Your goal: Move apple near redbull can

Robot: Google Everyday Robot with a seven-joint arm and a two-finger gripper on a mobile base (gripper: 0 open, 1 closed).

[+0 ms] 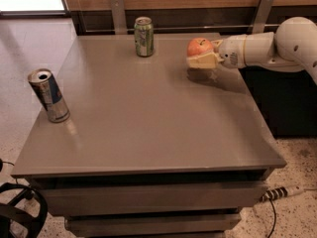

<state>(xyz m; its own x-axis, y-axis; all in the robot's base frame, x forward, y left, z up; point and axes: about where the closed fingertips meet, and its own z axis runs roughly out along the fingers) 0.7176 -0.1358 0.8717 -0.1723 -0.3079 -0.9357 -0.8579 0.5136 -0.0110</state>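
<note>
The red-orange apple (198, 45) is at the back right of the table, held between the cream fingers (202, 61) of my gripper (201, 54), which reaches in from the right on the white arm. The apple hangs just above the tabletop, with its shadow beneath it. The gripper is shut on the apple. The redbull can (49, 95), slim, silver and blue with an open top, stands near the table's left edge, far from the apple.
A shorter green can (143, 36) stands at the back middle of the grey table (148, 118). A wooden wall with metal brackets runs behind the table. A cable lies on the floor at lower right.
</note>
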